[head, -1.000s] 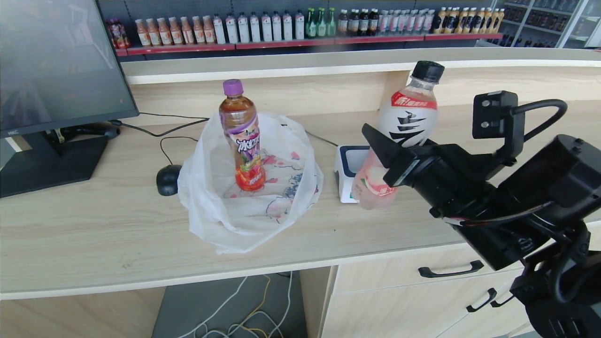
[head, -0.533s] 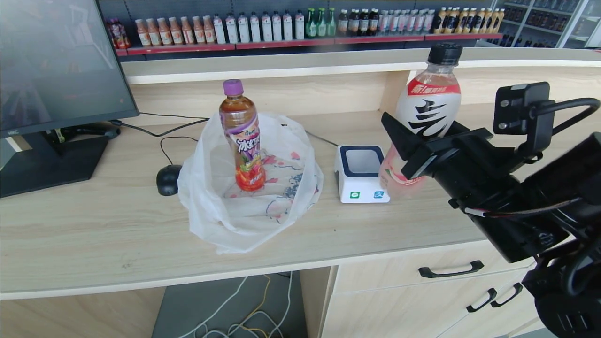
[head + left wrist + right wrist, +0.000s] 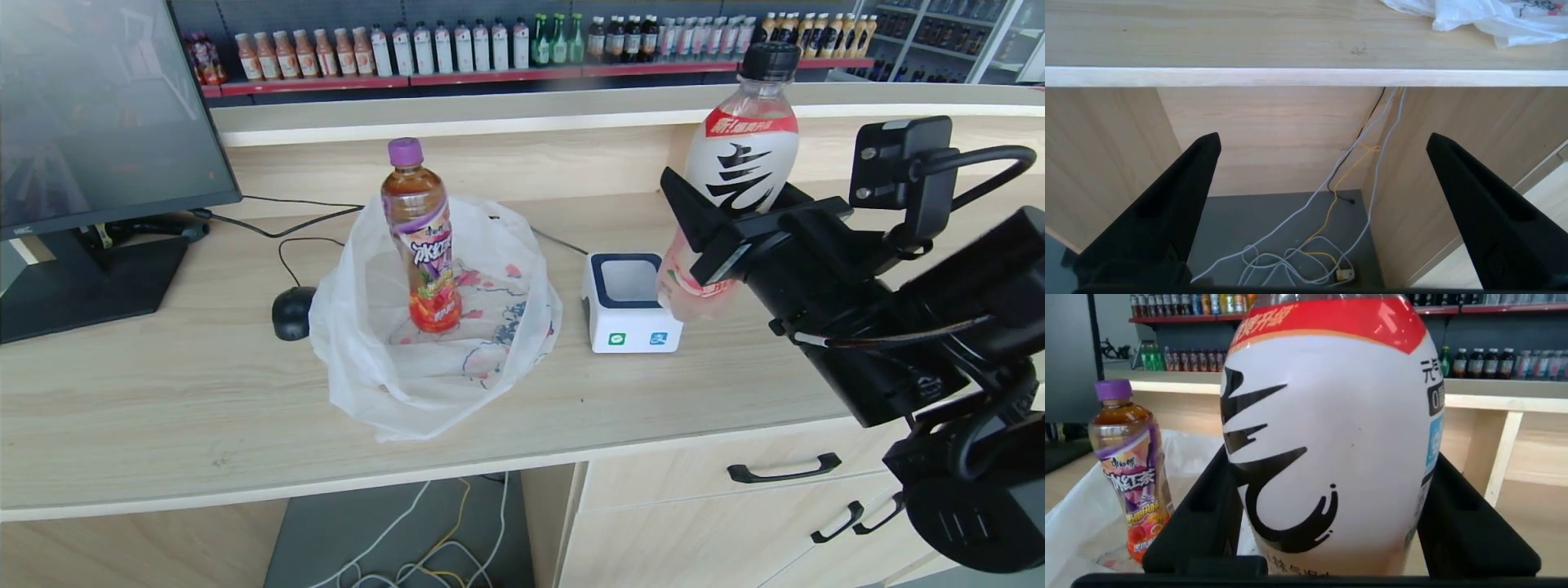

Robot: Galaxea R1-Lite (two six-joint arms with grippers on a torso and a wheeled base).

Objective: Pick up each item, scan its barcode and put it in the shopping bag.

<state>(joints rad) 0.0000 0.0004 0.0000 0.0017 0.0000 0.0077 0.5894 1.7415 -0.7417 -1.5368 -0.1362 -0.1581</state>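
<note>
Raised and carried toward the robot's right since a second ago, with the right gripper [image 3: 727,233] clenched on the black-capped bottle [image 3: 743,155]: back then low and leaning in front of the scanner [image 3: 624,302], now higher, with the cap level with the back shelf [image 3: 531,77] in the head view. Grips the bottle around its lower half, black fingers [image 3: 1200,514] pressed against both sides of the white label. Holds it tilted, cap leaning to the robot's right, pink base overlapping the scanner's right edge in the head view; whether over it or beside it, cannot tell. Hangs the left gripper [image 3: 1323,139] below the front edge of the counter [image 3: 163,408], released, its two fingers spread wide apart over loose cables [image 3: 1306,257] on the floor. Has the shopping bag [image 3: 433,384] lying open on the counter just left of the scanner, with the purple-capped tea bottle [image 3: 420,245] standing upright inside it. Puts the mouse [image 3: 290,314] just beside the bag's left side, and the monitor [image 3: 98,106] at the far left.
</note>
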